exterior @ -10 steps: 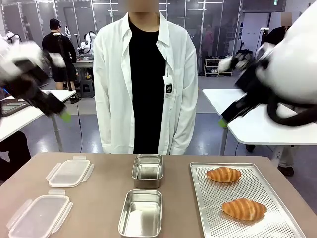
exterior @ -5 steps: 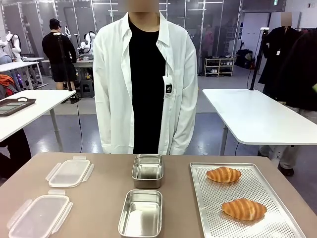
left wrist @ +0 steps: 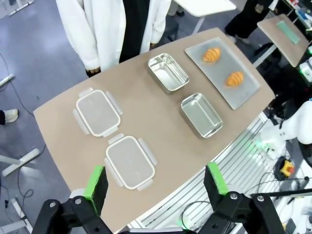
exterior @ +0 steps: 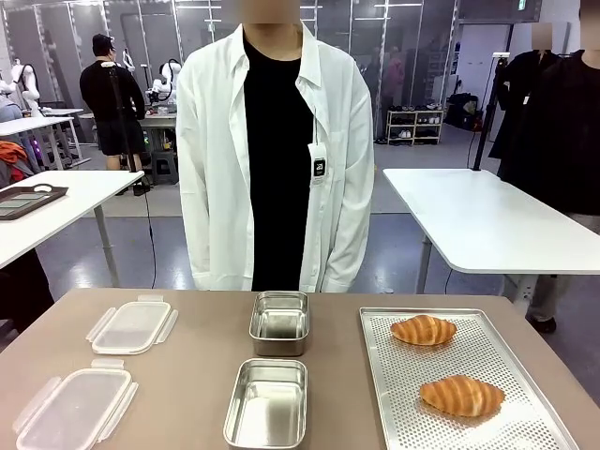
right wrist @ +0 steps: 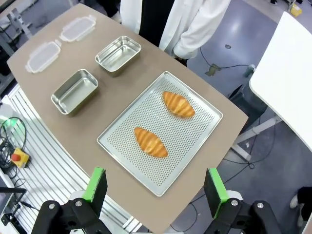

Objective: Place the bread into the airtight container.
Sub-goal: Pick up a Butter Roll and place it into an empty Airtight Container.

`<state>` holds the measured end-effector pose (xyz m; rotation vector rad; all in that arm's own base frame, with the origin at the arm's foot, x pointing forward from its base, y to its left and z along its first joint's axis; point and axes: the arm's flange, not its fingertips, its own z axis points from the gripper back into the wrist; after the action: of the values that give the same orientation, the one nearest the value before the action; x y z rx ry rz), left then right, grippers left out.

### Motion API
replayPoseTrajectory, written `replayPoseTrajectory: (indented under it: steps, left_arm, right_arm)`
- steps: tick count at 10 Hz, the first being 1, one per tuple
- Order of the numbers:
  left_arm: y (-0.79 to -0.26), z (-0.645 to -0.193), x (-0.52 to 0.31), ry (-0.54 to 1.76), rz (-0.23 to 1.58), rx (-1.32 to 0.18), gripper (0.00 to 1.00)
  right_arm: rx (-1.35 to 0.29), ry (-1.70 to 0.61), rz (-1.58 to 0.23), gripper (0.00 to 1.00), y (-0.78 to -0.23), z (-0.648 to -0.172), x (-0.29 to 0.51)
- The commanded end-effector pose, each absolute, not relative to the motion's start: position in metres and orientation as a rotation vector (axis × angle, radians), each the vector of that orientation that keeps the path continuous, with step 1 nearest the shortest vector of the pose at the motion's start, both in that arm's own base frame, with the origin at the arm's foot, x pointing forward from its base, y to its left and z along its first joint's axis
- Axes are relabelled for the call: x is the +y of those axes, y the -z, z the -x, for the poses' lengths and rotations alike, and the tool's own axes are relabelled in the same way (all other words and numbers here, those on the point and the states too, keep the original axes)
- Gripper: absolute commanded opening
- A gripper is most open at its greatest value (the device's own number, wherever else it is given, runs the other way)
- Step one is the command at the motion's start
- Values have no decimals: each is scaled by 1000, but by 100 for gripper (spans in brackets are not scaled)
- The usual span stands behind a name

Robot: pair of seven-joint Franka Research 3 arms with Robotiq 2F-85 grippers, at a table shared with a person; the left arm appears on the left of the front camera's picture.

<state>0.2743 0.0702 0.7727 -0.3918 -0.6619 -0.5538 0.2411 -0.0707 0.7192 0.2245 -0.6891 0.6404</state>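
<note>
From its own wrist camera the left pincer (left wrist: 155,181) hangs high above the brown surface (left wrist: 161,126), green-tipped fingers wide apart with nothing between them. The right pincer (right wrist: 155,185) hangs just as high over the tray end, fingers spread and empty. On the surface, the row closest to the robot's side holds three things: the near lid (exterior: 73,409) at the left, the near container (exterior: 267,401) in the middle, open and empty, and the near bread (exterior: 460,395) at the right, lying on a perforated metal tray (exterior: 384,375). Behind them runs a second row: the far lid (exterior: 132,326), the far container (exterior: 279,322), also open and empty, set just beyond the near one with a small gap, and the far bread (exterior: 424,329) on the same tray, apart from the other piece. Both pieces of bread rest on the tray, and neither is in a container. The tray lies beside the containers on their right without touching them. The two lids are clear plastic with snap flaps, lying flat and apart from each other. At the far edge stands a person (exterior: 277,159) in a white coat over a black top, sleeves hanging at the sides.
</note>
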Motion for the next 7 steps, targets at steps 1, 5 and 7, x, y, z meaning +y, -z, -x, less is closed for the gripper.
replayPoseTrajectory:
  steps: [1, 5, 7]
  left_arm:
    - [-774, -274, 66, 577, 385, -656, 100]
    - [-774, -274, 66, 577, 385, -656, 100]
    - [-774, -274, 66, 577, 385, -656, 100]
  right_arm:
    - [-679, -654, -213, 100, -718, -241, -69]
    - [-702, -793, -178, 100, -729, -232, -54]
    - [-586, -1152, 49, 100, -717, -249, -27]
